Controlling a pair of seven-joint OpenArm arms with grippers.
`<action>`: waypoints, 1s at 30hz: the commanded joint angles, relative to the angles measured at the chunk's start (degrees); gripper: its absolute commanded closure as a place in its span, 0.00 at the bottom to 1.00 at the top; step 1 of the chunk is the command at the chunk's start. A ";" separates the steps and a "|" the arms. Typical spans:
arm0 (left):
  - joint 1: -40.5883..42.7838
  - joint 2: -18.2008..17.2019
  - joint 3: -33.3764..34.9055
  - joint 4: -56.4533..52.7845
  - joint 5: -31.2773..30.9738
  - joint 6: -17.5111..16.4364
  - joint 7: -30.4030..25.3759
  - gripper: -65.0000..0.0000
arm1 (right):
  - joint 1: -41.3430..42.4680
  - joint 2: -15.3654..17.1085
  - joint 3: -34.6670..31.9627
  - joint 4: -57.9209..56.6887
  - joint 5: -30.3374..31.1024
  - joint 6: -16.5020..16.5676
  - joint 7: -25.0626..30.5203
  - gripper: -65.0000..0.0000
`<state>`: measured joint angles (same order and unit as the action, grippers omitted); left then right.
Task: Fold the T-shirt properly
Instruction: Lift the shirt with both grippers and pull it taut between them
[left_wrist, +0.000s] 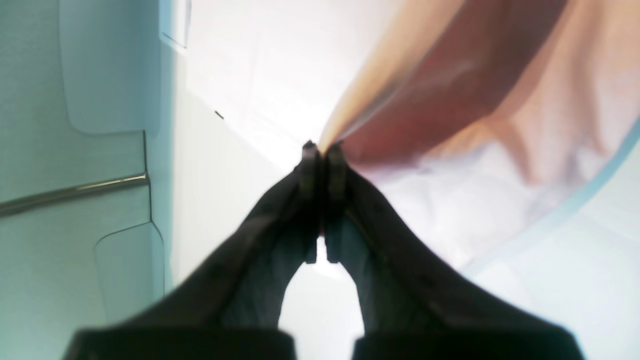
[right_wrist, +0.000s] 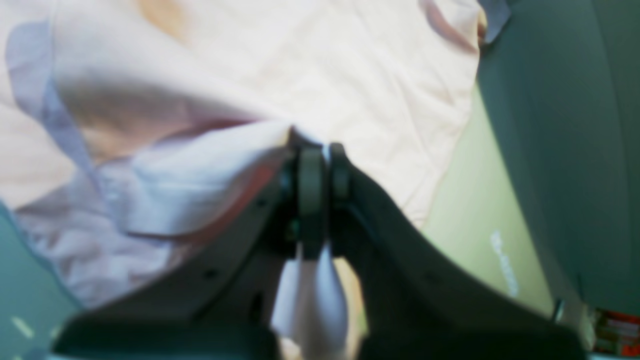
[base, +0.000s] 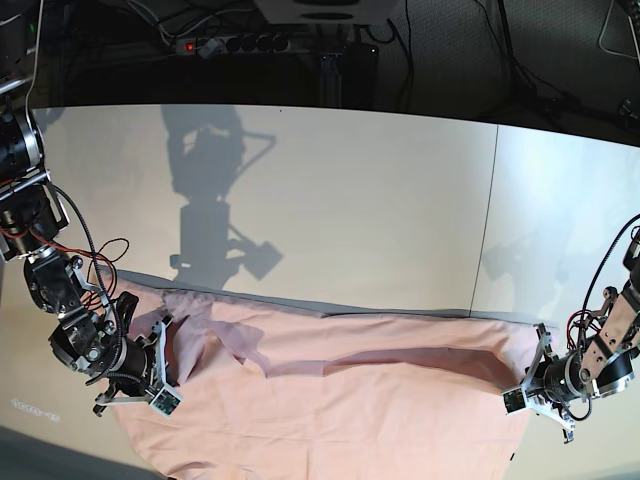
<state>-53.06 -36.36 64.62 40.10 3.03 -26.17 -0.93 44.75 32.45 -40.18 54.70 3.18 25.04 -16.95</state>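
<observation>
Presently catalogued, one garment and two holders.

Item: T-shirt (base: 350, 400), pale pink, spread wide across the near half of the bench (base: 330, 220), its lower part running off the near edge of the base view. A raised fold line crosses it from side to side; the far hem lies roughly parallel to the bench's far edge.

Holder one: right gripper (right_wrist: 320, 150), near the bench's left edge in the base view. Jaws clamped on a bunched edge of the cloth, fabric pinched between the pads and a tail of it hanging below them in the right wrist view.

Holder two: left gripper (left_wrist: 322, 150), near the bench's right edge in the base view. Jaws pressed together on a corner of cloth, which fans out tautly away from the tips.

Purpose, as judged: both ends are held at opposite sides so the fabric stays stretched and flat between them, about to be let go and left lying where it is.

Relation: the garment spans the whole gap between the two grippers, touching both, with its bulk resting on the bench.
</observation>
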 joint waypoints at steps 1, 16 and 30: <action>-2.34 -0.63 -0.39 0.26 -0.24 1.53 -0.59 1.00 | 2.58 0.66 0.66 0.09 -0.22 3.96 1.55 1.00; -2.49 1.64 -0.39 -3.30 -3.91 13.57 0.79 0.76 | 4.39 -1.86 0.68 -4.76 -1.68 3.63 4.74 0.78; -3.23 2.10 -0.85 -2.93 -23.30 29.51 10.19 0.79 | 4.11 -2.16 5.01 -5.16 11.61 -5.79 1.66 0.37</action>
<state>-53.82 -33.78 64.45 36.64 -20.49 1.69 10.22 46.54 29.69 -35.83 49.06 14.61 22.70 -16.67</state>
